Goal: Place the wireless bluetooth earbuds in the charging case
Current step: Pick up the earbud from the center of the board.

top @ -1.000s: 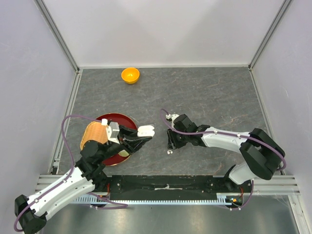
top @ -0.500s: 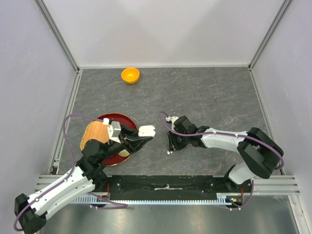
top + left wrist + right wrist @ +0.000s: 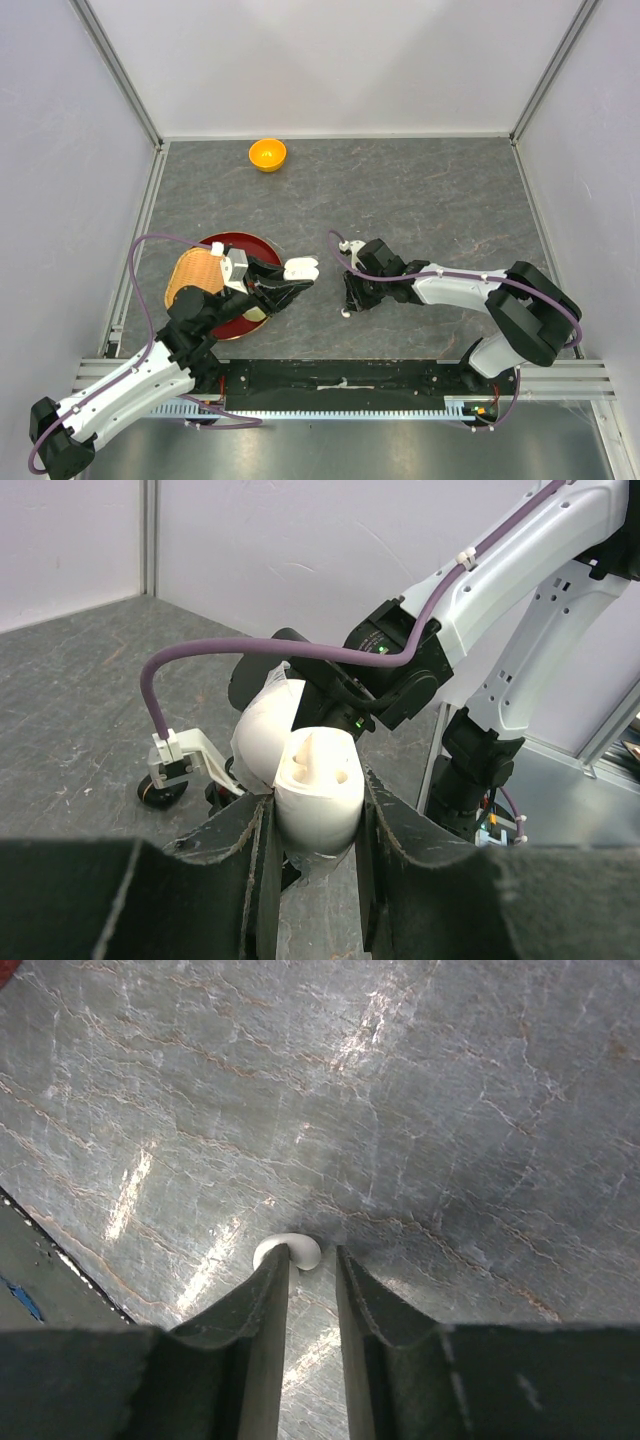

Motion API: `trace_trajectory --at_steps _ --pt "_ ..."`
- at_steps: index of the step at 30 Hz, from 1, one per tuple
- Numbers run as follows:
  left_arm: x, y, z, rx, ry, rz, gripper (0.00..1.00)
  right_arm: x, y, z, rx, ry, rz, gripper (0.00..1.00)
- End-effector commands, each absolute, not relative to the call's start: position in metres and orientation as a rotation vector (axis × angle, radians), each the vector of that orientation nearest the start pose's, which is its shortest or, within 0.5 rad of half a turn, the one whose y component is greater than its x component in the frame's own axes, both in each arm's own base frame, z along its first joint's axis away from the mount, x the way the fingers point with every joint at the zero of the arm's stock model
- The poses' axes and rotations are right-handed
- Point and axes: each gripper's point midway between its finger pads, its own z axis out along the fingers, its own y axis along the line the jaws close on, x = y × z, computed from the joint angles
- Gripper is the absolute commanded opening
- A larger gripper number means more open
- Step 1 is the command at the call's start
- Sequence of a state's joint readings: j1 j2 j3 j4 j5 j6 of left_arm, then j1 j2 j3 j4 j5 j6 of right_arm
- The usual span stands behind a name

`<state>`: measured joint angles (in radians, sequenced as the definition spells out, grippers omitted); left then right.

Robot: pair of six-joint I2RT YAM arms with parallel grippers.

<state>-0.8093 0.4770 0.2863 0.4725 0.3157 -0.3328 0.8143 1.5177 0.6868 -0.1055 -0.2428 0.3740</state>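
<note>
Left wrist view is showing my left gripper (image 3: 315, 798) squeezing the open white charging case (image 3: 318, 770) tight, with its two little holes facing the camera. My right gripper (image 3: 312, 1255) is hanging low over the gray table (image 3: 450, 1110), its fingers standing a little apart. One small white earbud (image 3: 305, 1252) is lying on the table right at one fingertip.

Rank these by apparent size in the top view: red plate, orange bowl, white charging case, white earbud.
red plate
orange bowl
white charging case
white earbud
The case may be nearer the camera, so its place is less sure.
</note>
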Motion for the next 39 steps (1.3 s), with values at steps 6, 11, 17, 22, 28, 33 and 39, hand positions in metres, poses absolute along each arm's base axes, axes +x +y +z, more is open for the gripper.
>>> trace_trajectory --at_steps 6,11,17,22,28,33,39 --pt "0.139 -0.245 0.286 0.576 1.227 -1.195 0.02 0.178 0.273 0.012 -0.651 2.588 0.752 0.19" --pt "0.139 -0.244 0.286 0.573 1.226 -1.193 0.02 0.184 0.263 0.012 -0.586 2.59 0.678 0.2" --pt "0.139 -0.244 0.285 0.574 1.227 -1.193 0.02 0.19 0.252 0.019 -0.486 2.567 0.611 0.25" --pt "0.139 -0.242 0.284 0.568 1.225 -1.189 0.02 0.197 0.24 0.032 -0.402 2.533 0.549 0.27" --pt "0.138 -0.24 0.284 0.563 1.218 -1.187 0.02 0.199 0.231 0.036 -0.303 2.527 0.512 0.29" --pt "0.138 -0.239 0.285 0.559 1.215 -1.186 0.02 0.195 0.253 0.06 -0.363 2.473 0.69 0.3" --pt "0.14 -0.236 0.289 0.542 1.2 -1.17 0.02 0.182 0.279 0.076 -0.442 2.447 0.861 0.31"
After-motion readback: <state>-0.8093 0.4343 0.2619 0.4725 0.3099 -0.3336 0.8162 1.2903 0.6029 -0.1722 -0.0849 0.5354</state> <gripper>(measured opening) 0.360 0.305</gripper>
